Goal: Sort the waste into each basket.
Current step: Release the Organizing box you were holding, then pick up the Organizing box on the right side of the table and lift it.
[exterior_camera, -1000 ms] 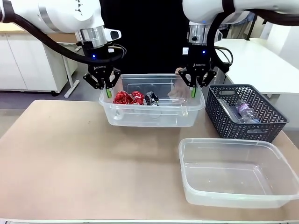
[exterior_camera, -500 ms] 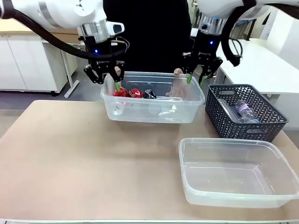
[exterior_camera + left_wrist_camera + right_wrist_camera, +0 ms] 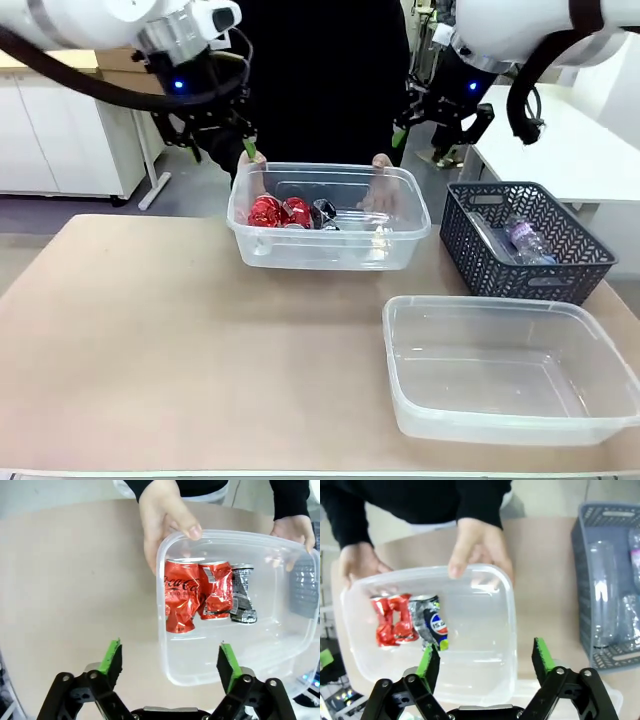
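**Left fingers** (image 3: 112,658): spread wide with the green pads well apart, gripping nothing. In the front view they sit at the upper left of the frame, just above the left end of the far clear tub (image 3: 330,252).

**Right fingers** (image 3: 541,656): also spread and gripping nothing. The front view places them right of centre at the top of the frame, above the same tub's right end.

**Far clear tub:** upper middle of the front view. A person grips it at both ends, one hand (image 3: 165,515) with its thumb over the rim and the other hand (image 3: 295,530) on the opposite end. Whether the tub rests on the surface (image 3: 170,340) or is lifted off it cannot be told.

**Waste in that tub:** two crushed red cans (image 3: 265,212) touching side by side, with a crushed dark can (image 3: 324,211) just beside them. All three lie in the tub's left half as seen from the front.

**Second clear tub** (image 3: 400,330): lower right of the front view, standing on the surface.

**Dark grey slotted basket** (image 3: 560,262): at the right edge, just behind the second tub. It holds clear bottles (image 3: 520,238).
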Controlling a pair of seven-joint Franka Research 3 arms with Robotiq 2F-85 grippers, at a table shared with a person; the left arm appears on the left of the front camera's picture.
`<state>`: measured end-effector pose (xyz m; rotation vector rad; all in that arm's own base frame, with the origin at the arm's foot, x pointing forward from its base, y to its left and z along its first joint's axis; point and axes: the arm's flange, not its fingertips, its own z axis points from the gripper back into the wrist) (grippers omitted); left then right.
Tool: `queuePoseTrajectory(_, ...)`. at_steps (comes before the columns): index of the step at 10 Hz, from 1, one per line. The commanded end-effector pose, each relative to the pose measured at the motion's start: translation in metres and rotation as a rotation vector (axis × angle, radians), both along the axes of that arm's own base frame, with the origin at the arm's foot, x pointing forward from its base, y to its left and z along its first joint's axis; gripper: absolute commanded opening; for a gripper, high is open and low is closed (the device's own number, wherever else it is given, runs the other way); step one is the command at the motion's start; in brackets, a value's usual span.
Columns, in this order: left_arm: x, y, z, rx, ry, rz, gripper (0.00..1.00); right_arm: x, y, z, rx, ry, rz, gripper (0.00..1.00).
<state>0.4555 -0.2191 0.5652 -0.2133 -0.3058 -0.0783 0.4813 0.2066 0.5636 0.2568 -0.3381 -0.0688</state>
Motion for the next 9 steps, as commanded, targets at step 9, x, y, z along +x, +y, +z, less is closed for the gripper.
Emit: queuePoseTrajectory(9, -0.001, 0.009, -0.013, -0.005, -0.004, 0.002, 1.0, -0.007, -0.005, -0.007, 0.025, 0.006, 0.039, 1.0)
